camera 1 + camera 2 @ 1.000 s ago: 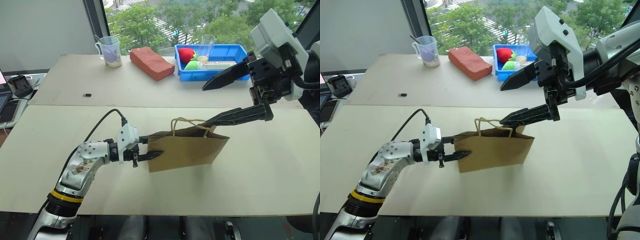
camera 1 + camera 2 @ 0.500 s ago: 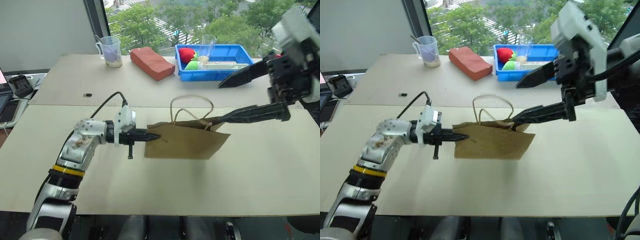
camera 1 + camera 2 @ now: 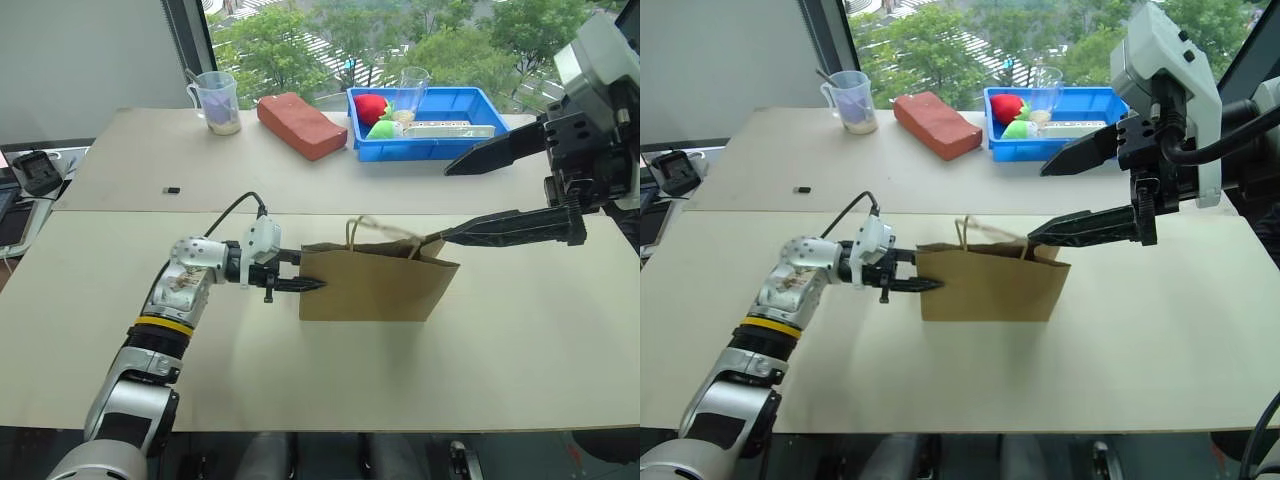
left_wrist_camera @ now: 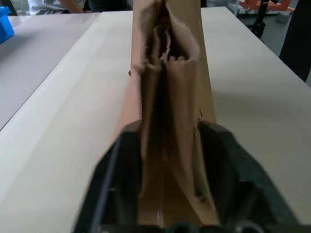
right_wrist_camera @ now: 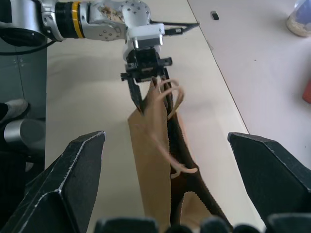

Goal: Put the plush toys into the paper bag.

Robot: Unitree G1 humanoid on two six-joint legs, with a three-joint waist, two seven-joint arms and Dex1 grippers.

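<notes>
- On the counter point(image 3: 520, 340): paper bag point(image 3: 375, 288) upright, left end effector point(image 3: 305, 285) straddling its side edge, fingers slack.
- Right end effector point(image 3: 455, 205) spread wide, lower finger at bag's mouth.

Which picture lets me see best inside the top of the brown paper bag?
The right wrist view: it looks down on the brown paper bag, showing its narrow, mostly closed top and cord handles. The head views show its flat side standing on the table. The left wrist view shows one folded end between the left gripper fingers.

Bright daylight from window behind; soft shadow beside brown kraft paper bag point(image 3: 378, 286) on pale worktop point(image 3: 520, 340); wrist views slightly soft close up.
</notes>
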